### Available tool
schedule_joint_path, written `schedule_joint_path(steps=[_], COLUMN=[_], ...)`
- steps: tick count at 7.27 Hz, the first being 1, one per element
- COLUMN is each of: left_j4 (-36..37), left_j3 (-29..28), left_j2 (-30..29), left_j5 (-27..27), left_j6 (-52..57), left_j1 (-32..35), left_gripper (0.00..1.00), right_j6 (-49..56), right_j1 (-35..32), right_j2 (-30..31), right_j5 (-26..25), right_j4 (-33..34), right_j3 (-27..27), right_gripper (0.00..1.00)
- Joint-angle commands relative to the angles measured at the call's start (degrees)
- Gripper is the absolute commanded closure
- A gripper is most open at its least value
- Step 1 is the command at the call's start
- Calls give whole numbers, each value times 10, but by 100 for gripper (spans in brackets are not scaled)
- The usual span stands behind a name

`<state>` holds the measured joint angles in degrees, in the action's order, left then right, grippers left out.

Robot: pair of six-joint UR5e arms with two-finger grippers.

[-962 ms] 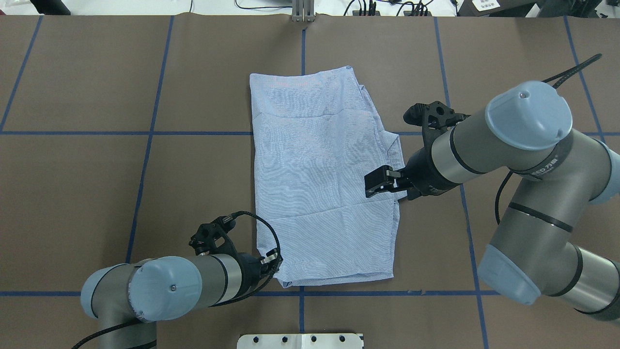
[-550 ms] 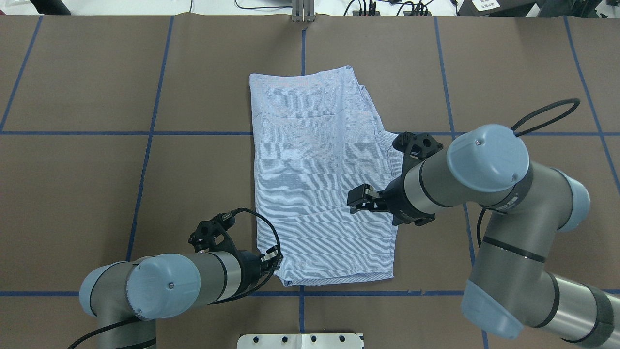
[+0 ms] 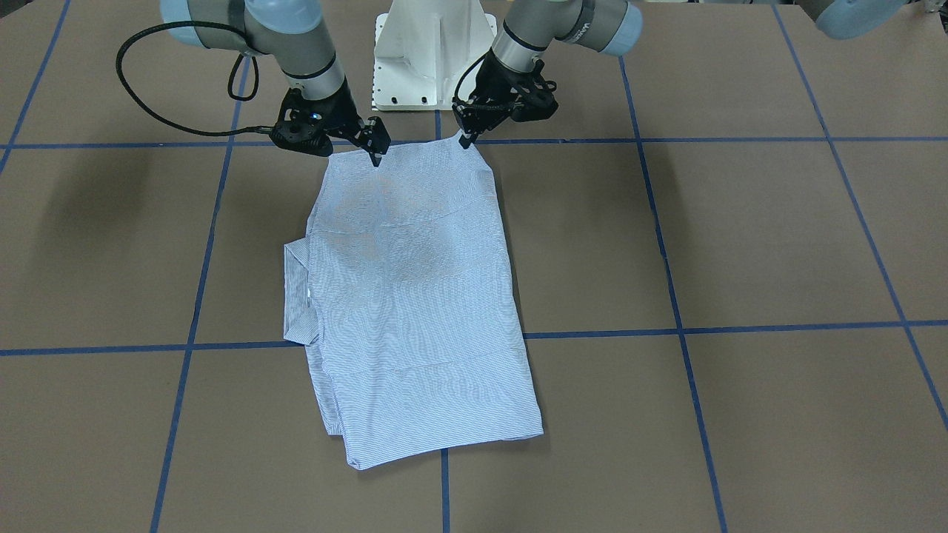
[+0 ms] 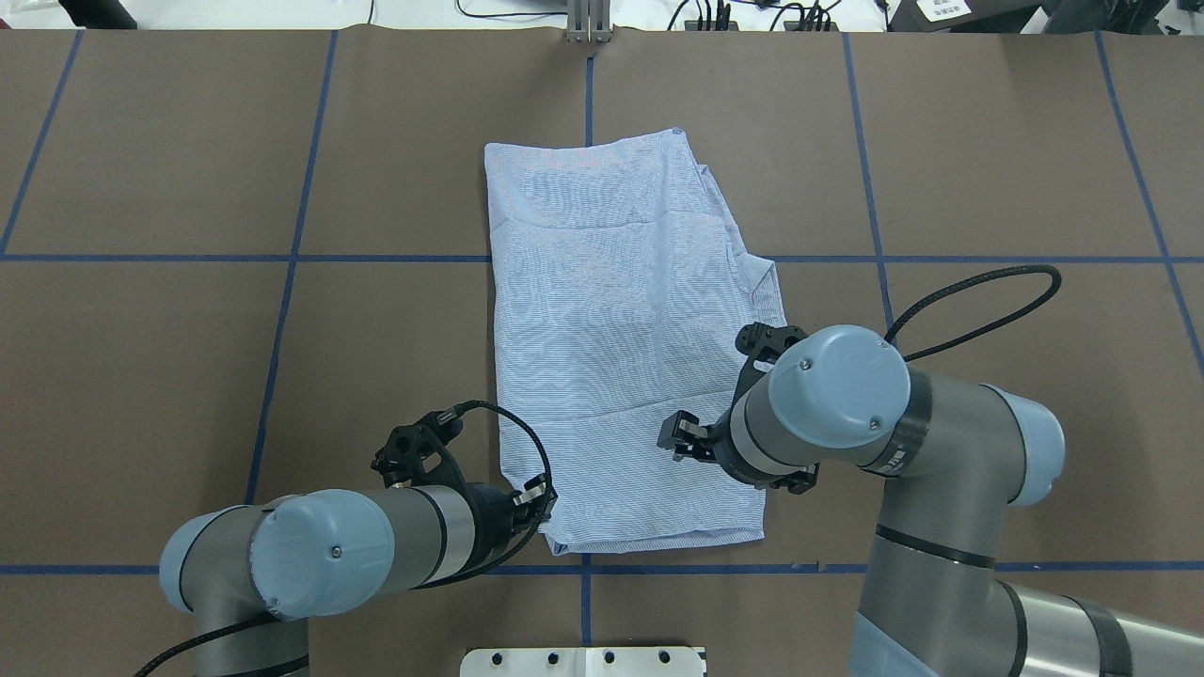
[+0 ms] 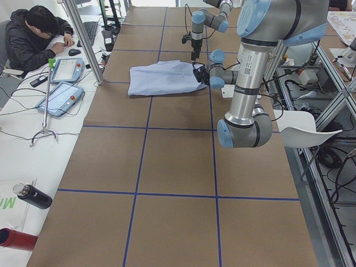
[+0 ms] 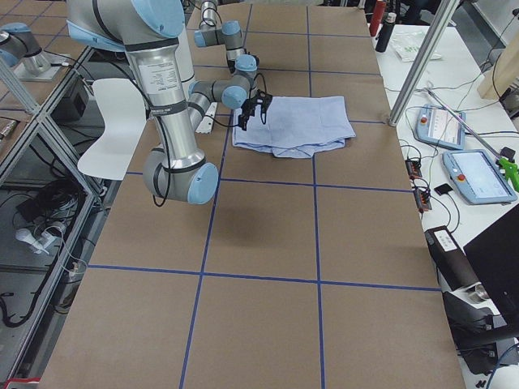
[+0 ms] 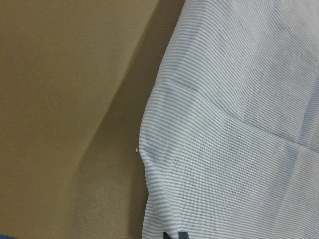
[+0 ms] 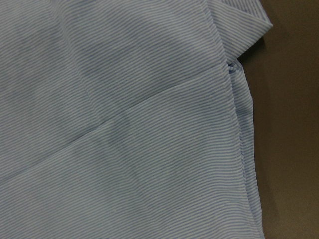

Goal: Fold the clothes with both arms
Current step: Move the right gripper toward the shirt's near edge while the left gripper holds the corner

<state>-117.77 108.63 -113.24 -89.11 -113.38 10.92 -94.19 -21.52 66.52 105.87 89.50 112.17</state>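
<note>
Right gripper (image 4: 673, 440), jaws apart, has swung nearer over the shirt (image 4: 621, 329); left gripper (image 4: 532, 498) at its corner, pinching it.

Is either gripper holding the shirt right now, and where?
Right gripper holds nothing, above the shirt. Left gripper is at the shirt's near corner; it pinches that corner.

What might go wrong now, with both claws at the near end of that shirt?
The left gripper is at the near corner of the shirt, but the right gripper is over the cloth, inward from its edge; lifting there may skew the fold. The shirt lies in layers, so a pinch might catch only the top one. A flap pokes out on the right and may slide out further.
</note>
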Motion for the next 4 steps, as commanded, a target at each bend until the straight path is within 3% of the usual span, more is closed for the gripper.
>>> schedule_joint_path(steps=[1,4], left_j4=[0,0], left_j3=[0,0], left_j2=[-4,-8], left_j5=[0,1], left_j6=[0,0], left_j1=[0,-1], left_gripper=[100,100], right_j6=[0,1], right_j1=[7,13], right_j2=[-30,-14], right_j5=[-9,-8], right_j4=[10,10], right_j3=[-47,-46], right_gripper=[0,0])
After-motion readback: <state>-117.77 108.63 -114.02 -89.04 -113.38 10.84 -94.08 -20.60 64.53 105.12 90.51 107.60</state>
